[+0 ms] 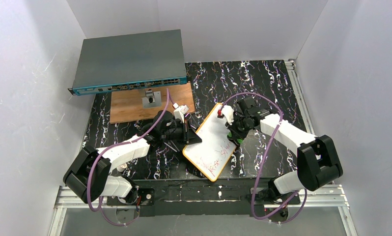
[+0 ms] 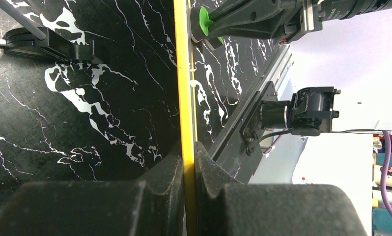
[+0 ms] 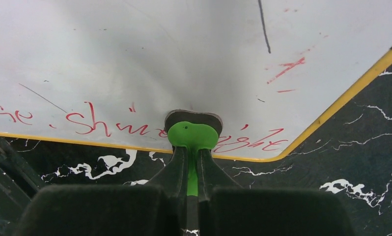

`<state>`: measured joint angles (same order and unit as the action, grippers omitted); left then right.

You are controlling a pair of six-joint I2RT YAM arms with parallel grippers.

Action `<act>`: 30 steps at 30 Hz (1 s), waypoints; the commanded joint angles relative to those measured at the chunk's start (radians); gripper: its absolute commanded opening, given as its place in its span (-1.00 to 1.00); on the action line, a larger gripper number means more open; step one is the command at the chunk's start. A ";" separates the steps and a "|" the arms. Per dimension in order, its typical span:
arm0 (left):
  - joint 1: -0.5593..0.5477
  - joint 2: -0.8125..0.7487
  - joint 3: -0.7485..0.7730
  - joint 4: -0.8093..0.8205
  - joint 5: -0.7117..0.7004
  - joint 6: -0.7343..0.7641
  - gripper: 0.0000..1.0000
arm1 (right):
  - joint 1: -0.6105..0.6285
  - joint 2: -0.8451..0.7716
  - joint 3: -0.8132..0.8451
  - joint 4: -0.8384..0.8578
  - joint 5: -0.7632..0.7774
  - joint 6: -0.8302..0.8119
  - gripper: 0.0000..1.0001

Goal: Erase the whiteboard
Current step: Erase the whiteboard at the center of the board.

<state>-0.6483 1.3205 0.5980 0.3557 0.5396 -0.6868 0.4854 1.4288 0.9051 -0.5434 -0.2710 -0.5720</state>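
Observation:
The whiteboard (image 1: 210, 142), white with an orange rim and red handwriting, sits slanted at the table's middle. My left gripper (image 1: 188, 136) is shut on its left rim. In the left wrist view the rim (image 2: 183, 88) runs edge-on between the fingers of the left gripper (image 2: 189, 164). My right gripper (image 1: 235, 135) is shut on a small green eraser (image 3: 191, 134). The eraser's dark pad rests on the whiteboard face (image 3: 184, 54), right among the red words by the near rim. The green eraser (image 2: 202, 23) also shows at the top of the left wrist view.
A grey network switch (image 1: 130, 61) stands raised at the back left. Below it a brown wooden board (image 1: 130, 107) carries a small grey block (image 1: 151, 100). White walls close the sides and back. Purple cables loop over both arms.

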 commanded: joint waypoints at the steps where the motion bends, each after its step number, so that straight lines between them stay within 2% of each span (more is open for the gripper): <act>1: -0.005 -0.031 0.026 0.030 0.017 0.071 -1.00 | -0.019 0.027 0.016 0.055 0.045 0.090 -0.97; 7: -0.005 -0.025 0.034 0.027 0.022 0.067 -1.00 | -0.088 -0.002 -0.010 0.093 0.126 0.113 -0.97; 18: -0.005 -0.032 0.034 0.021 0.013 0.067 -1.00 | 0.031 -0.004 0.002 -0.038 -0.153 0.016 -0.97; 21: -0.005 -0.033 0.030 0.026 0.011 0.066 -1.00 | 0.004 -0.002 0.013 -0.006 -0.118 0.060 -0.97; 25: -0.005 -0.032 0.022 0.034 0.014 0.067 -1.00 | -0.092 0.009 0.017 0.059 -0.016 0.119 -0.97; 28: -0.004 -0.029 0.024 0.037 0.019 0.066 -1.00 | -0.105 0.015 0.005 0.068 0.025 0.118 -0.97; 30: -0.005 -0.029 0.028 0.037 0.021 0.067 -1.00 | -0.103 0.016 0.003 0.058 -0.001 0.104 -0.97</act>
<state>-0.6483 1.3182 0.6029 0.3531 0.5419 -0.6838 0.3889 1.4353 0.8997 -0.5228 -0.2760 -0.4747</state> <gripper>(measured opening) 0.063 0.060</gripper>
